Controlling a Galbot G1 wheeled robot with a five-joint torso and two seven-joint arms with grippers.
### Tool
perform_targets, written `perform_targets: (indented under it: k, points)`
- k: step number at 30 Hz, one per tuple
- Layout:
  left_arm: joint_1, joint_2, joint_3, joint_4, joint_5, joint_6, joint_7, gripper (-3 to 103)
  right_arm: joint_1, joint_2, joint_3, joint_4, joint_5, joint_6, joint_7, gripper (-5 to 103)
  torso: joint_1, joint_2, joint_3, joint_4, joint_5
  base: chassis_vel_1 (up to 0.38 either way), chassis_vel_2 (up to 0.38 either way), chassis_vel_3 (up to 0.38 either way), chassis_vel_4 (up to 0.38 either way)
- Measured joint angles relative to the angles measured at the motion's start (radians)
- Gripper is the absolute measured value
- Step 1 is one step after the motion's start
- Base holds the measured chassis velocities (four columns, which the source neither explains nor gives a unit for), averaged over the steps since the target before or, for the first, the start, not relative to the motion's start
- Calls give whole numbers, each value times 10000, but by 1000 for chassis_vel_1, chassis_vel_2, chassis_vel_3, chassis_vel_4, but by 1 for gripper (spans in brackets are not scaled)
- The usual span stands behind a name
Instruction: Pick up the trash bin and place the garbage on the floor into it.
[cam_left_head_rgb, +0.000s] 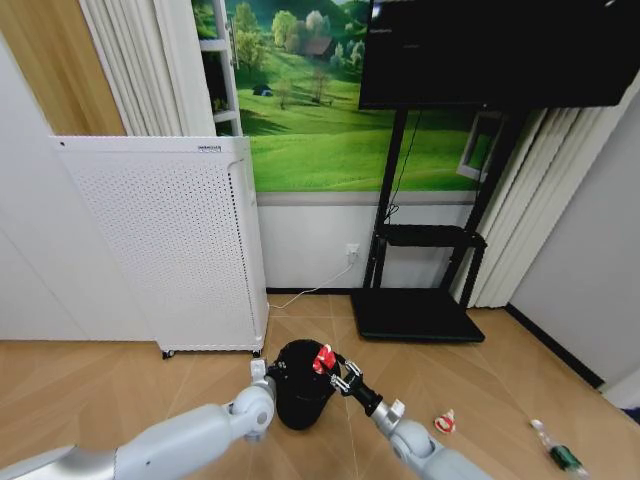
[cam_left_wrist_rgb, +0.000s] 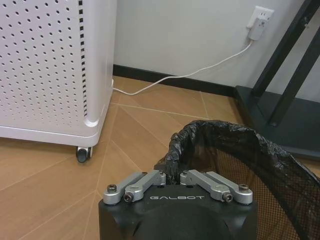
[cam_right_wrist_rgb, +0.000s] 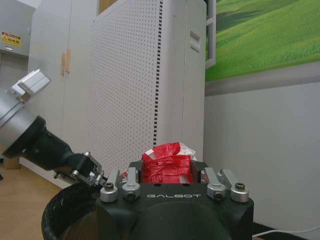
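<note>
The room is bright with soft, even light. The white cabinet lays a thin dark shadow on the floor under it. The black screen at 1 o'clock has no glare. Straight walls bend near the head view's edges. The wrist views look sharp.

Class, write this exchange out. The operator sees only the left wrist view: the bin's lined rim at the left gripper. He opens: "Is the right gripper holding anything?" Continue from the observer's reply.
Observer: Yes. The right gripper is shut on a crumpled red-and-white wrapper, up at the trash bin rim.
Operator: Any garbage lying on the floor?
Observer: Another red-and-white piece lies to the bin's right.
Operator: Anything else?
Observer: A clear bottle with a green label, farther right again.
</note>
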Motion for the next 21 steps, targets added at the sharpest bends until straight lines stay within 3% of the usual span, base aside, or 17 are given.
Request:
perform_targets:
  k: [8, 11, 13, 14, 17, 21]
  points:
    - [-27, -45, -54, -24, 3, 8, 53, 7, 9, 89, -98, -28, -338, 18, 653, 48, 0, 1, 0, -2, -1, 0, 0, 0, 0]
    - [-22, -10, -89, -55, 0, 12, 87, 7, 5, 44, -83, 104, -487, -16, 1011, 64, -1, 1, -1, -1, 0, 0, 0, 0, 0]
    - [-12, -5, -94, -55, 0, 13, 92, 7, 4, 32, -70, 120, -519, -17, 1043, 64, -1, 1, -1, -1, -1, 0, 0, 0, 0]
    - [13, -13, -105, -45, 13, 13, 105, 7, -7, -3, -45, 167, -587, -25, 1109, 75, 0, 1, 0, -1, -1, 0, 0, 0, 0]
    - [44, -71, -122, -12, 23, 14, 109, 7, -50, -10, -26, 242, -639, -34, 1204, 80, 0, 1, -1, 0, -1, 0, 0, 0, 0]
    - [47, -84, -162, -27, 21, 17, 107, 7, -199, -10, 206, 410, -748, -38, 1317, 95, 0, 1, 0, -3, 0, 0, 0, 0, 0]
